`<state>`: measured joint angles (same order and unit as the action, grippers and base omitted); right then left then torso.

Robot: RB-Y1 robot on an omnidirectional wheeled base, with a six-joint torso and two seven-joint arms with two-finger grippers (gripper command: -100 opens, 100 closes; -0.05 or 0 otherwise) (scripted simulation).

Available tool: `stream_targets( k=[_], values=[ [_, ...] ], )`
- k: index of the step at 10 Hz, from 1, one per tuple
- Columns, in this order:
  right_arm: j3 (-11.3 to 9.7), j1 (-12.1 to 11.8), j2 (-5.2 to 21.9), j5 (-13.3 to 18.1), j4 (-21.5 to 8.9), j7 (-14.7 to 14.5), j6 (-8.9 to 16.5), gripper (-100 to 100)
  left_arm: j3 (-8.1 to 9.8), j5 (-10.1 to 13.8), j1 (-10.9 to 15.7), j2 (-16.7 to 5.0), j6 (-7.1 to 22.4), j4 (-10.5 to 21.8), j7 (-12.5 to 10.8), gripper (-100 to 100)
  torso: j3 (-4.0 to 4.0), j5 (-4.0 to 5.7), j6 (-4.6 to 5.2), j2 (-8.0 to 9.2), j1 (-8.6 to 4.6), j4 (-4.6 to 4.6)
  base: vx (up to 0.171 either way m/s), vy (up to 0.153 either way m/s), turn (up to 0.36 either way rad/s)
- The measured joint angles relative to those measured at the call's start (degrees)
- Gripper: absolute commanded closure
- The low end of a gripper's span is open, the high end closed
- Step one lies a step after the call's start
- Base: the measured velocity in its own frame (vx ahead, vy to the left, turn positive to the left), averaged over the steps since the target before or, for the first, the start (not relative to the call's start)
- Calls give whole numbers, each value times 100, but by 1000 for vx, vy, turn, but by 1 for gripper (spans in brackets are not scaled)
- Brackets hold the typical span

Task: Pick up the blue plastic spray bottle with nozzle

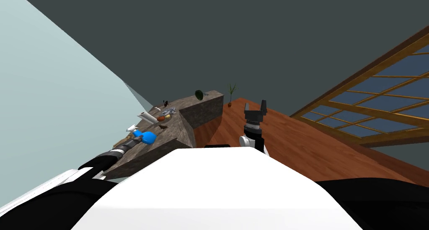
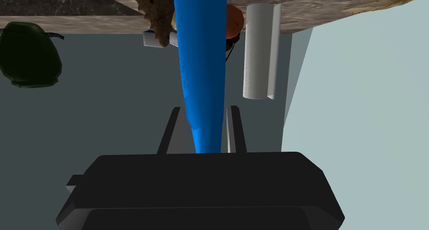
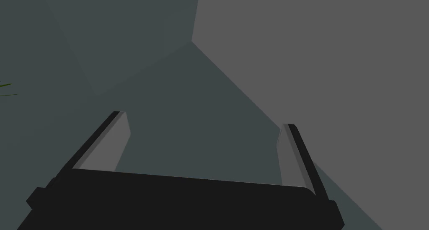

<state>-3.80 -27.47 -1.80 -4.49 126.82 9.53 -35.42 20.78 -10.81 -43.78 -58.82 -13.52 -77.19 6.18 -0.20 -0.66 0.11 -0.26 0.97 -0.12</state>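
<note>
One blue spray bottle (image 1: pixel 147 137), and my left gripper (image 2: pixel 204 108) had it, both fingers pressed on its sides. It sat at the near left part of the stone-grey counter (image 1: pixel 184 114), close to the pale wall. Beyond it were one white roll (image 2: pixel 257 51), one orange thing (image 2: pixel 235 20) and one dark green object (image 2: pixel 29 55) by the far edge. My right gripper (image 1: pixel 256 109) hung over the wooden floor (image 1: pixel 301 143), fingers apart, well apart from the counter's right edge.

Our head camera looks forward, about level, with the stone worktop (image 1: pixel 174 131) at left, our left wrist camera, close on the blue spray bottle (image 2: pixel 201 72), shares its white roll (image 2: pixel 257 51), and our right one faces walls.
</note>
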Motion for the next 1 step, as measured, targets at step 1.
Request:
stream_targets(
  k=[1],
  values=[
    [0, 0, 0, 0, 0, 0, 0, 0, 0, -6, 0, 2, 14, -21, -3, 0, 1, 0, -1, 3, -3, 0, 0, 0, 0]
  ],
)
